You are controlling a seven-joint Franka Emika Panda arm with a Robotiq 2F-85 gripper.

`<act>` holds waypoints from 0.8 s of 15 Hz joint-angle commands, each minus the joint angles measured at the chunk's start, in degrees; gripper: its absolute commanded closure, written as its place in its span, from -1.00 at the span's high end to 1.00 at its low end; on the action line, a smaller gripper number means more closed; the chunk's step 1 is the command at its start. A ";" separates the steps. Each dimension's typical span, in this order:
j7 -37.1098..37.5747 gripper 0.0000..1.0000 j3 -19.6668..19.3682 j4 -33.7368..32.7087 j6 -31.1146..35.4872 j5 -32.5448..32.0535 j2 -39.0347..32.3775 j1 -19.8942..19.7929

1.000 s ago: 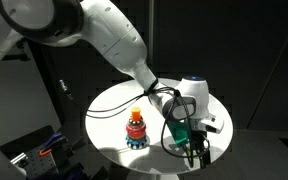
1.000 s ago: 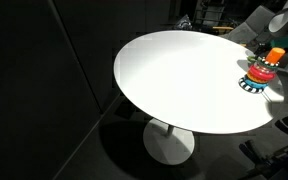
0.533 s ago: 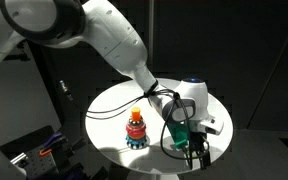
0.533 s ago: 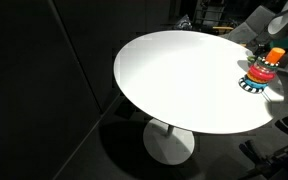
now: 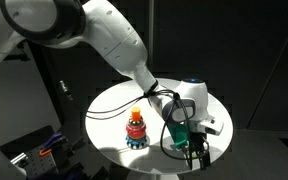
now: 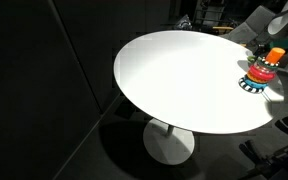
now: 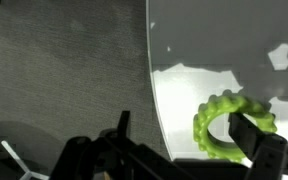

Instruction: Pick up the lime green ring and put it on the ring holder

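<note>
The lime green ring (image 7: 202, 130), knobbly with an open centre, lies flat on the white table close to its edge in the wrist view. My gripper (image 7: 182, 122) is open and low over it. One finger (image 7: 252, 134) stands over the ring's hole and the opposite finger (image 7: 122, 128) hangs past the table's edge. In an exterior view the gripper (image 5: 196, 152) is down at the table's near rim and hides the ring. The ring holder (image 5: 136, 130), with a blue base, red and orange rings and an orange top, stands apart from the gripper and also shows at the far right (image 6: 261, 70).
The round white table (image 6: 174, 80) stands on a single pedestal over grey carpet (image 7: 64, 70). Its rim (image 7: 152, 90) runs just beside the ring. Dark curtains surround the scene, and cables and clutter (image 5: 44, 150) lie low beside the table.
</note>
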State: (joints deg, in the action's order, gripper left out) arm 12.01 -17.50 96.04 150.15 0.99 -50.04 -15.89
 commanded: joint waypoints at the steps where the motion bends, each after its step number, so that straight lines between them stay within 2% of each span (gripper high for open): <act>1: 0.07 1.00 -0.36 -0.04 -0.65 -0.13 0.16 0.27; 12: -1.02 1.00 -0.23 3.09 -0.32 -0.62 1.94 0.85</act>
State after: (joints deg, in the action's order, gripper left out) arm 11.87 -17.50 96.98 150.05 0.95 -49.95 -15.59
